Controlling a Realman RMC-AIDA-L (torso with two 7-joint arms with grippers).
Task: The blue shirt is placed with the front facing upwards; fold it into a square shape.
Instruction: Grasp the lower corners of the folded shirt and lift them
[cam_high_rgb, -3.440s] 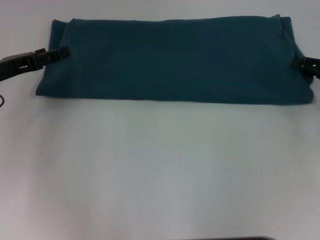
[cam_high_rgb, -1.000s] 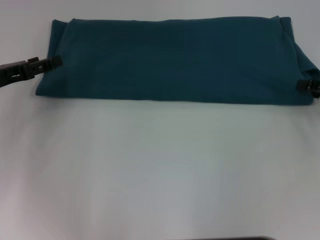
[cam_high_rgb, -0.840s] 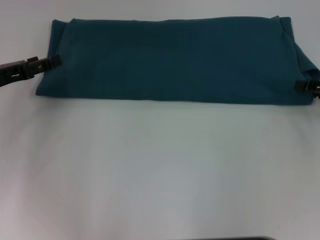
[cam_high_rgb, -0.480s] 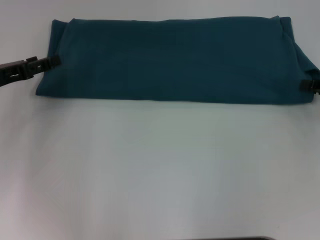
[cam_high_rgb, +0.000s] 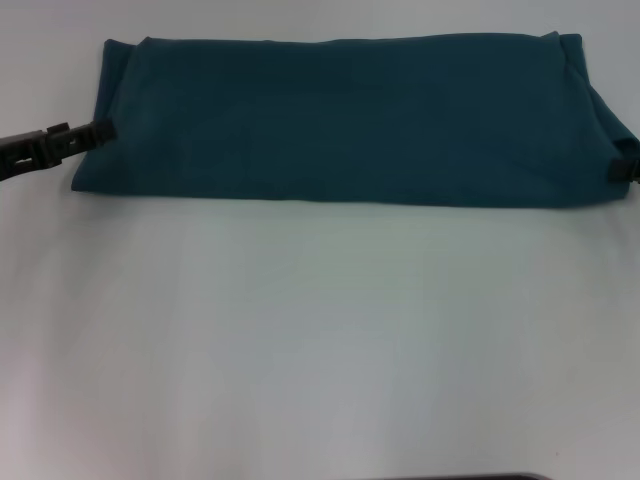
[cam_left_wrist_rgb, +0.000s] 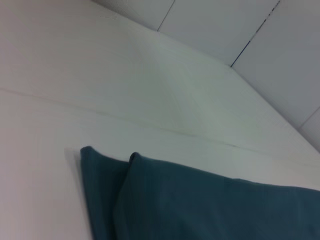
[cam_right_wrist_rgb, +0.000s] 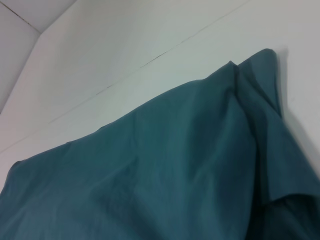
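shirt: your blue shirt (cam_high_rgb: 350, 120) is lying flat at the far side of the white table (cam_high_rgb: 320, 340), already folded into a long left-to-right band. No lettering or collar is showing on top, just plain teal cloth.

shirt edges: the near edge is running pretty straight. At the far right corner the layers are sitting a bit uneven, with one flap poking out past the rest. The right wrist view is showing that same end with a soft ridge and a fold drooping down the side (cam_right_wrist_rgb: 280, 150). The left wrist view is catching the far left corner, where two layers are lying stepped, one just beside the other (cam_left_wrist_rgb: 165, 200).

left gripper: your left gripper (cam_high_rgb: 98, 131) is coming in from the left edge, low over the table, its tip touching or just beside the shirt's left end, about halfway between the near and far edges. The fingers are wide apart, so no cloth is pinched in there.

right gripper: your right gripper (cam_high_rgb: 624, 170) is barely peeking in at the right edge, sitting at the shirt's right end close to the near corner. Only a dark nub is showing, so can't tell if it's apart or together.

table: nothing else is showing on it besides the shirt.
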